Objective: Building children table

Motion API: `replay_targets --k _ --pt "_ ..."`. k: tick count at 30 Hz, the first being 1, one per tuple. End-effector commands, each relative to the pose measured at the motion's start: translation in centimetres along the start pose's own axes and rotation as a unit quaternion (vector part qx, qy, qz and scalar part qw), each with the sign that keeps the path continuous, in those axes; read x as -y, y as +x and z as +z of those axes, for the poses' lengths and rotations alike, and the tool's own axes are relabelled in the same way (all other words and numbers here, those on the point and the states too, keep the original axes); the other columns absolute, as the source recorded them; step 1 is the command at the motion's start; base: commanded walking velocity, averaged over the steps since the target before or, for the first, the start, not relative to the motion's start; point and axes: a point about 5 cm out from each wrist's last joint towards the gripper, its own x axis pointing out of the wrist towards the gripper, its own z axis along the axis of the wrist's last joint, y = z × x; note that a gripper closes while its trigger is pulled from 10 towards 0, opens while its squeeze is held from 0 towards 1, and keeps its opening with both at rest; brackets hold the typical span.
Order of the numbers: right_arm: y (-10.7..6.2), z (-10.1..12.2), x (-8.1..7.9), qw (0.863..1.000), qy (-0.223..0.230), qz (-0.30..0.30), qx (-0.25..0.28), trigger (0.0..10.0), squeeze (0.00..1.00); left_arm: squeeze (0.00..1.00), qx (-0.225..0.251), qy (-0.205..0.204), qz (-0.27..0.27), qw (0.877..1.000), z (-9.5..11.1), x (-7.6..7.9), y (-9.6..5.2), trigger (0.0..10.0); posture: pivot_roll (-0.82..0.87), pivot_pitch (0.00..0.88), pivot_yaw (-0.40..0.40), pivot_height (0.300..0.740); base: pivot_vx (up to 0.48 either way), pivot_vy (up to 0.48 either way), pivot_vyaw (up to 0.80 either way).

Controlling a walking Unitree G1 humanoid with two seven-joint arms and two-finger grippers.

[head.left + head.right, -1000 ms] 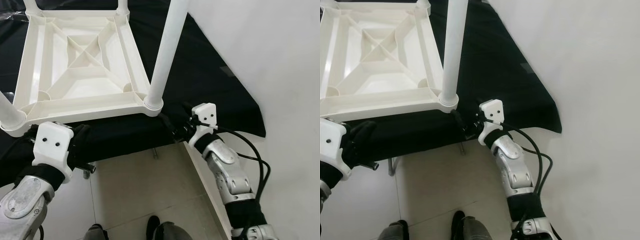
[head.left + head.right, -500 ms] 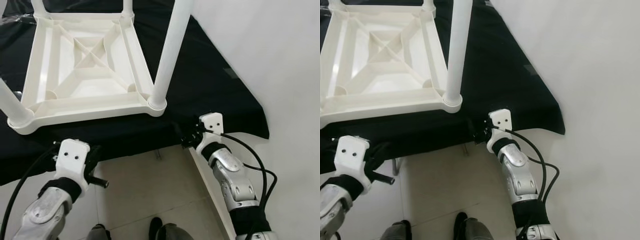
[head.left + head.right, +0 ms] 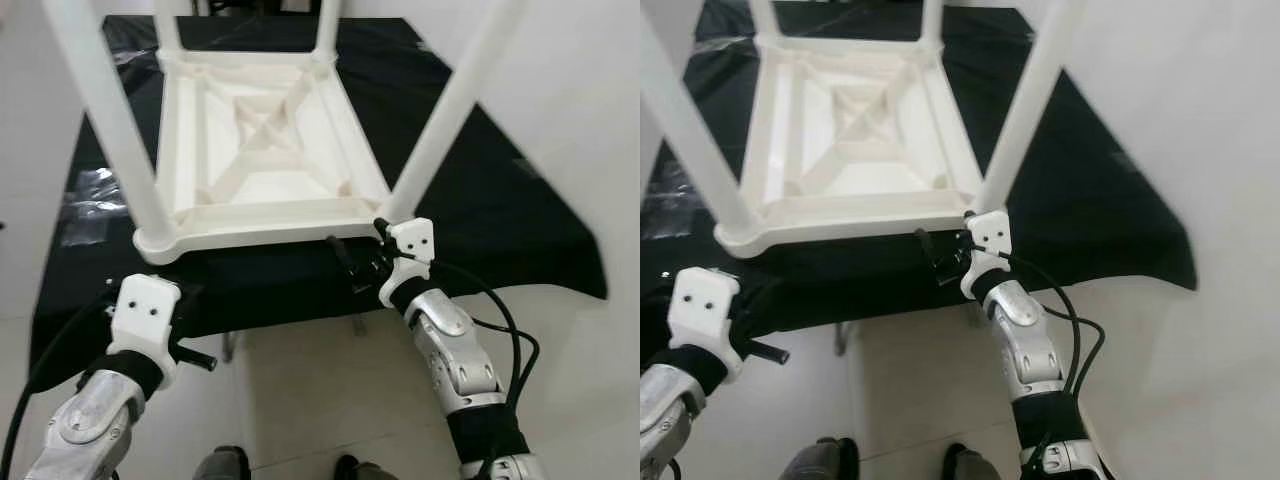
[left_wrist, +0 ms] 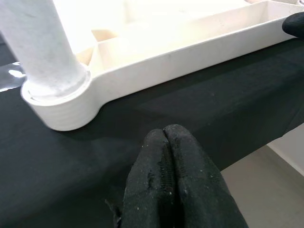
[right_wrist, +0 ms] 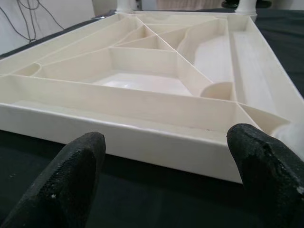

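The right tool (image 3: 945,258) gapes before the upturned children's table (image 3: 855,130), likely lining up its rim, while the left tool (image 4: 168,156) stays clenched empty.

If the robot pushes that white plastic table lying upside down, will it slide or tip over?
The upside-down white plastic table would probably slide, since its flat top rests wide on the black cloth. It looks light: thin ribs, hollow underside. The cloth may bunch up. The right pincer is open at its rim.
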Motion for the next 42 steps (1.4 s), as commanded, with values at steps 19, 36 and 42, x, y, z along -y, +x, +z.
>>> replay_targets --k 19,36,42 --pt "3.3 0.4 -3.7 0.951 -0.096 0.283 -0.082 10.0 0.0 0.0 -0.009 -0.015 -0.056 0.998 -1.2 2.4 0.4 10.0 0.18 0.234 -0.091 0.74 0.0 0.0 0.0" --pt "4.5 3.3 -5.6 0.883 -0.03 0.467 -0.032 10.0 0.0 0.0 -0.002 -0.014 -0.054 0.998 -0.9 2.5 0.3 10.0 0.2 0.247 -0.103 0.74 0.0 0.0 0.0" --pt "5.3 0.7 -5.4 0.891 -0.093 0.422 -0.141 10.0 0.0 0.0 -0.001 -0.013 -0.054 0.998 -0.8 2.5 0.3 10.0 0.2 0.242 -0.106 0.74 0.0 0.0 0.0"
